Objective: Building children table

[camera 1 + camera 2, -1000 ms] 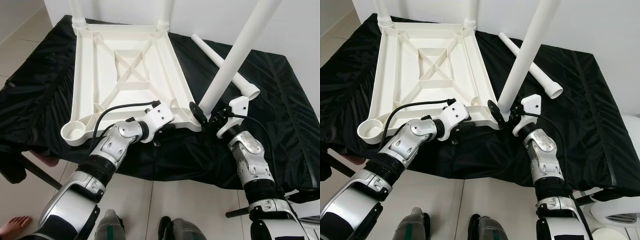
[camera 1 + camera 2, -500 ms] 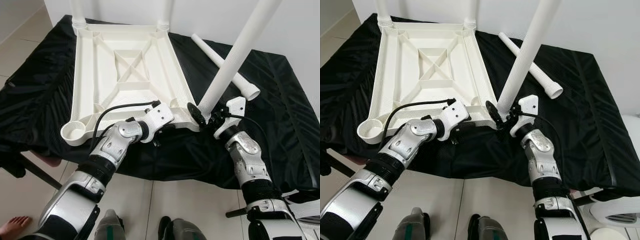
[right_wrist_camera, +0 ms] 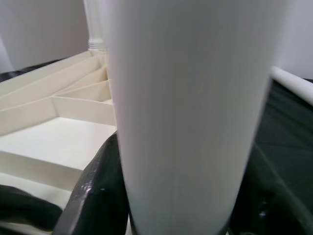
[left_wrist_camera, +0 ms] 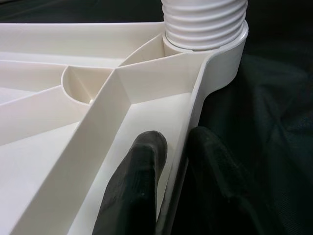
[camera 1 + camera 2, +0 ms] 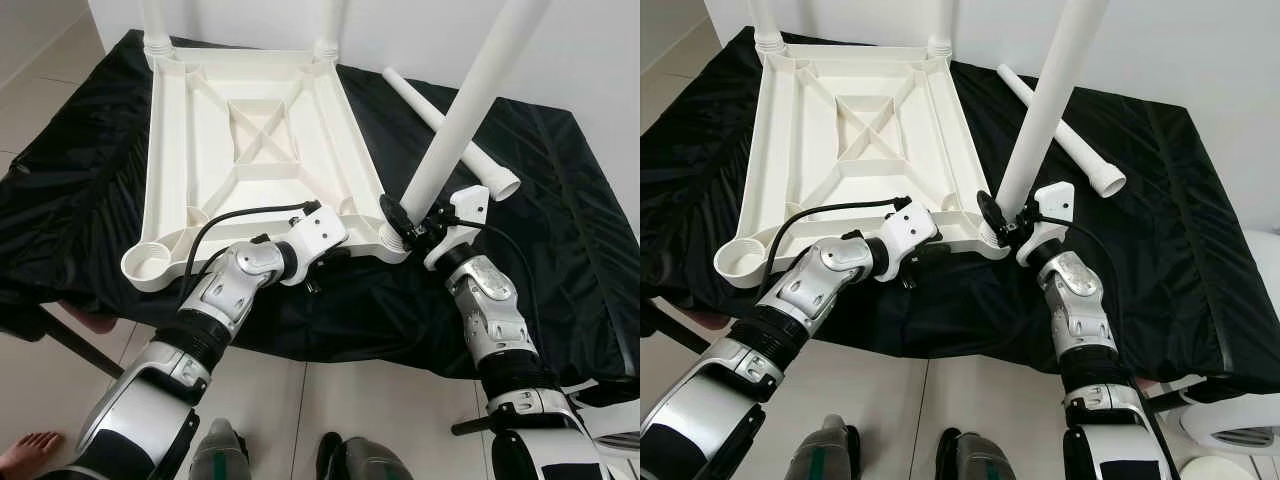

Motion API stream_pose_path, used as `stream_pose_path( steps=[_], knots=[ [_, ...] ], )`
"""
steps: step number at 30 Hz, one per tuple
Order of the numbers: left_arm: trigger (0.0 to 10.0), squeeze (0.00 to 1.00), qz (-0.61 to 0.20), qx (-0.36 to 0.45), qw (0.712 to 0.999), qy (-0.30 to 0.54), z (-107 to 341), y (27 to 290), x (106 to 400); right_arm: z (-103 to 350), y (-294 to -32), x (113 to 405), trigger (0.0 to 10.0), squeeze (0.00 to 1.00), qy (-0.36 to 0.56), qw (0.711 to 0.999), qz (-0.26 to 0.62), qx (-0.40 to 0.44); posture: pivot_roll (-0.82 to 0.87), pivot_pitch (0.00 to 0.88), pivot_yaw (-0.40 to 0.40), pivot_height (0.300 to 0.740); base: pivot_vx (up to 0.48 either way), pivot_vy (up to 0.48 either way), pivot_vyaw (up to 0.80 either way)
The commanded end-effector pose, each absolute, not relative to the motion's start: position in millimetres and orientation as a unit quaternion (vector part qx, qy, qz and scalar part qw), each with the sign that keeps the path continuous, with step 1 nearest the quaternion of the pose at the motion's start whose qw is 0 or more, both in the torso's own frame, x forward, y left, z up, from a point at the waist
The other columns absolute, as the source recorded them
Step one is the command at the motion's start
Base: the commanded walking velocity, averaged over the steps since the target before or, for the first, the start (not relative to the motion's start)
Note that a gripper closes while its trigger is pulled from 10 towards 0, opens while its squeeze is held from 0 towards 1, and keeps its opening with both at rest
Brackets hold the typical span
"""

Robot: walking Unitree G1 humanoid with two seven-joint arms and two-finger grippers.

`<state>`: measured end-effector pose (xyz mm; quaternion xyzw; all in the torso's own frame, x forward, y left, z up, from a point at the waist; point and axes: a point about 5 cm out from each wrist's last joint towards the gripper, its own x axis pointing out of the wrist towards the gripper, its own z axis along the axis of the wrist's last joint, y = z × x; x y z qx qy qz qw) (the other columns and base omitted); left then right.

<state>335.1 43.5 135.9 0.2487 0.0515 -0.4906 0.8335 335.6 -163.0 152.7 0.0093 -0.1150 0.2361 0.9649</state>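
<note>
A white plastic table top (image 5: 250, 140) lies upside down on a black cloth, ribs showing. Two white legs (image 5: 330, 25) stand in its far corners. My right gripper (image 5: 408, 222) is shut on a third white leg (image 5: 468, 100), which leans to the right with its threaded end (image 4: 205, 22) sitting in the near right corner socket. My left gripper (image 4: 168, 161) is shut on the table top's near rim (image 4: 190, 112), one finger (image 4: 139, 176) inside and one outside. A fourth leg (image 5: 450, 125) lies loose on the cloth behind the right arm.
The near left corner socket (image 5: 147, 263) holds nothing. The black cloth (image 5: 560, 200) covers a low surface with free room to the right. White wall stands behind. A bare foot (image 5: 25, 450) shows on the tiled floor at lower left.
My right gripper has swung the leg's lower end left onto the near right corner socket, and the leg now stands more upright. The left gripper has stayed on the rim.
</note>
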Motion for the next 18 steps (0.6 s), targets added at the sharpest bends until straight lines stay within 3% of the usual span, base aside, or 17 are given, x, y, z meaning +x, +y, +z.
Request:
stream_pose_path(
  steps=[1, 6, 7, 8, 9, 18],
  knots=[
    [10.0, 0.0, -0.505, 0.265, 0.82, 0.045, 140, 37, 334, 150, -162, 335, 0.0, 0.0, -0.106, 0.966, 0.236, 0.014, 0.04, 0.086, -0.088, 0.74, 0.0, 0.0, 0.0],
    [10.0, 0.0, -0.505, 0.264, 0.82, 0.045, 140, 37, 334, 150, -163, 334, 0.0, 0.0, -0.105, 0.967, 0.233, 0.014, 0.04, 0.086, -0.089, 0.74, 0.0, 0.0, 0.0],
    [10.0, 0.0, -0.505, 0.264, 0.82, 0.045, 140, 37, 334, 148, -163, 333, 4.4, 0.0, -0.103, 0.967, 0.232, 0.015, 0.04, 0.087, -0.09, 0.74, 0.0, 0.0, 0.0],
    [10.0, 0.0, -0.505, 0.264, 0.82, 0.045, 140, 37, 334, 148, -163, 333, 4.4, 0.0, -0.103, 0.967, 0.232, 0.015, 0.04, 0.087, -0.09, 0.74, 0.0, 0.0, 0.0],
    [10.0, 0.0, -0.505, 0.264, 0.82, 0.044, 141, 37, 334, 146, -163, 329, 10.0, 0.0, -0.098, 0.969, 0.228, 0.014, 0.04, 0.089, -0.089, 0.74, 0.0, 0.0, 0.0],
    [10.0, 0.0, -0.505, 0.264, 0.82, 0.043, 141, 37, 334, 142, -157, 322, 10.0, 0.0, -0.082, 0.977, 0.197, 0.027, 0.04, 0.091, -0.093, 0.74, 0.0, 0.0, 0.0]
  ],
)
